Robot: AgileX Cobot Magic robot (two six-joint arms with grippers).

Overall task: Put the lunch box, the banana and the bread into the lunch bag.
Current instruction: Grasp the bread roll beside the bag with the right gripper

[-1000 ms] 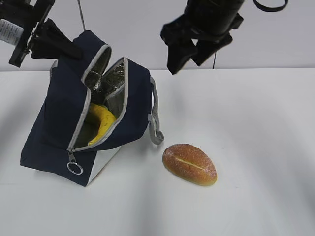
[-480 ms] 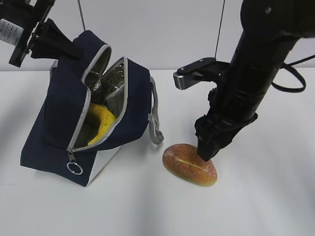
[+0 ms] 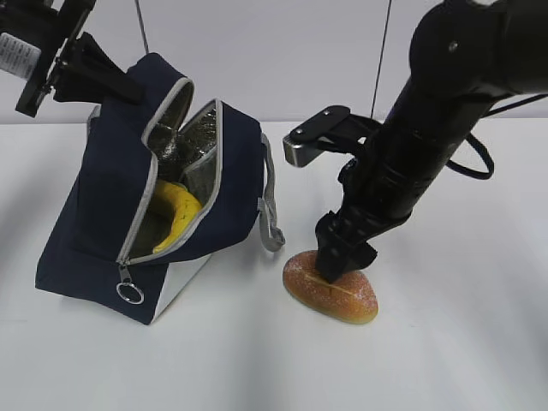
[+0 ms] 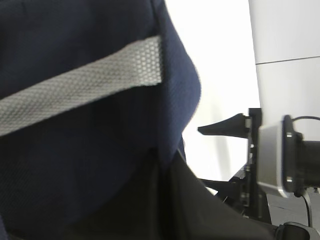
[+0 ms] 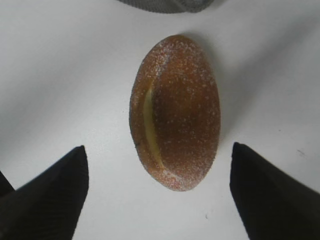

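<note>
Right end effector (image 5: 157,192) now lower, fingers wide astride bread (image 5: 175,110).

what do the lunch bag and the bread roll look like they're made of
Lunch bag: navy woven fabric, matte; the lining looks like crinkled silvery foil, and the handle is grey webbing with a visible weave.
Bread: golden-brown crust, speckled pale, slightly glossy; real or replica, I can't tell.

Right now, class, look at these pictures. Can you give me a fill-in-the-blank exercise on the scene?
1. The right gripper has its jaws open on either side of the ____.
2. The yellow banana lies inside the lunch ____.
3. The left gripper holds up the navy lunch bag, whose zipper is ____.

Missing words: bread; bag; open
</note>
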